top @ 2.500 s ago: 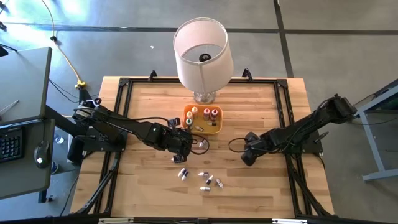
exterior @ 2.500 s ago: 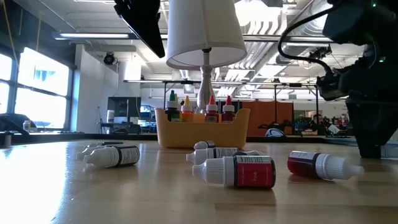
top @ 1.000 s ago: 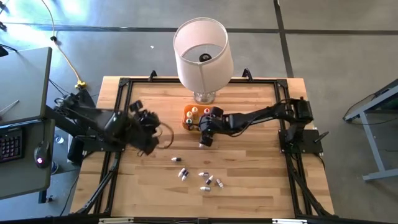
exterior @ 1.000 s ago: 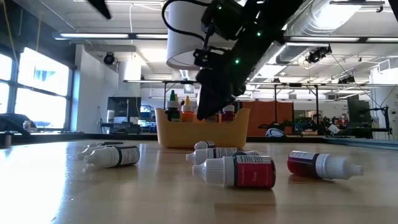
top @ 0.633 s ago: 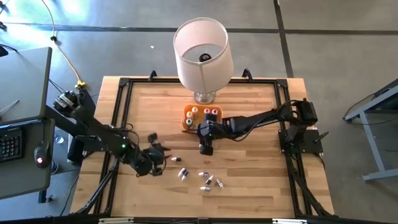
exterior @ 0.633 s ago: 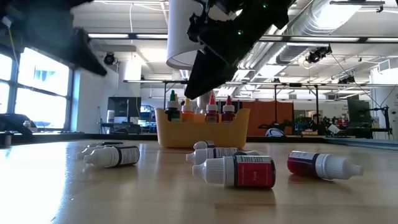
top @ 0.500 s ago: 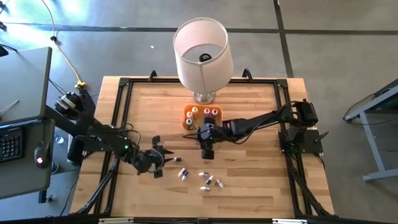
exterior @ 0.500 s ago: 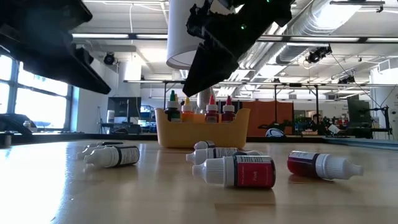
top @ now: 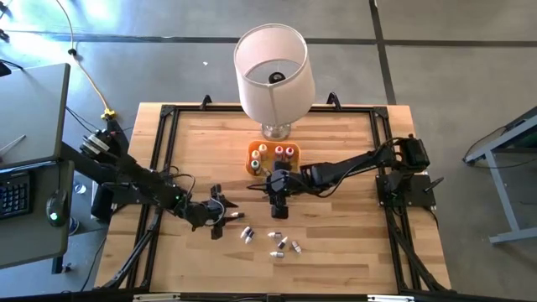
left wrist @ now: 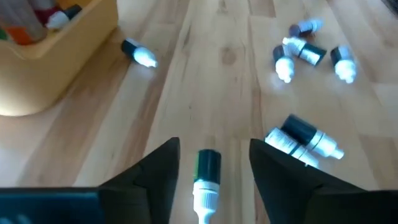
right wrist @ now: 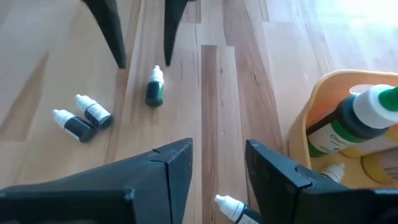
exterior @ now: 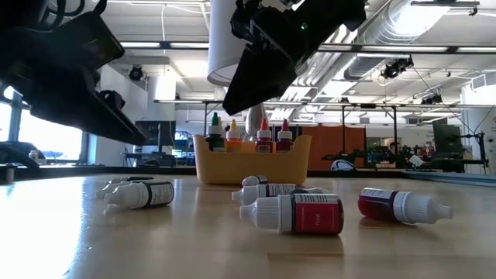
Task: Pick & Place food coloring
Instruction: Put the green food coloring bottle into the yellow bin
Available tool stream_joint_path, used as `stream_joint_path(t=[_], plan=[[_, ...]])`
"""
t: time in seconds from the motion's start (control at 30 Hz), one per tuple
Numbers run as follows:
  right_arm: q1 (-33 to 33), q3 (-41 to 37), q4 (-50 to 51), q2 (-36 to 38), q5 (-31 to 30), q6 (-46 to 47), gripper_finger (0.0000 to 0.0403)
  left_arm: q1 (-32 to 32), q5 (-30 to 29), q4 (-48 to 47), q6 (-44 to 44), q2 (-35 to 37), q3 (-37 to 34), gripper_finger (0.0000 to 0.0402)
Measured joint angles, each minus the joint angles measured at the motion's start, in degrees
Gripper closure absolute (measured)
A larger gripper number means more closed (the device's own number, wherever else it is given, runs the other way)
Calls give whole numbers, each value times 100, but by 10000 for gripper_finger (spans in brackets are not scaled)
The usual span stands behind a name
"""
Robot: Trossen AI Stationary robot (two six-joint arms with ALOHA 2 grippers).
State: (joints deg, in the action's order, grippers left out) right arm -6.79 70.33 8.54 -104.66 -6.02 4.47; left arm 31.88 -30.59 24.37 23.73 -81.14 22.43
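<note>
A dark-green food coloring bottle lies on its side on the wood, white cap toward my left wrist. My left gripper is open, with a finger on either side of the bottle and a gap to each. My right gripper hangs open with nothing in it, just near of the orange tray, where several bottles stand upright. Several more bottles lie on their sides toward the near edge, and one lies below my right gripper.
A lamp with a big white shade stands on the table behind the tray. Black frame rails run along the table's edges. Bare wood lies left of the loose bottles and at the table's right half.
My left gripper has dropped from high over the table's left part toward the near edge and slightly left, tipping forward, and now straddles the dark-green bottle. My right gripper has moved left toward the tray. The bottles have stayed where they lay.
</note>
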Motion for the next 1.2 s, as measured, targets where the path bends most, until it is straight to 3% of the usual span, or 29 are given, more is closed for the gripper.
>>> stream_joint_path(t=[0.13, 0.4, 0.67, 0.83, 1.03, 1.2], plan=[[0, -1, -27, 0, 1, 0, 261, -2, -69, 48, 2, -479, 1, 190], [0, -1, -45, 0, 12, 20, 262, -2, -79, 637, 78, -1297, 4, 186], [-97, 1, -75, -64, 752, 281, 263, -4, -166, 970, -218, -1492, 9, 188], [-423, 1, -60, -281, 1339, 35, 263, -4, -132, 1025, -252, -1522, 5, 214], [-895, 1, 30, -478, 832, -56, 263, -4, -72, 1061, -132, -1552, 7, 267], [-1176, 1, 76, -768, 777, -42, 263, -2, -56, 1163, -92, -1562, 4, 291]])
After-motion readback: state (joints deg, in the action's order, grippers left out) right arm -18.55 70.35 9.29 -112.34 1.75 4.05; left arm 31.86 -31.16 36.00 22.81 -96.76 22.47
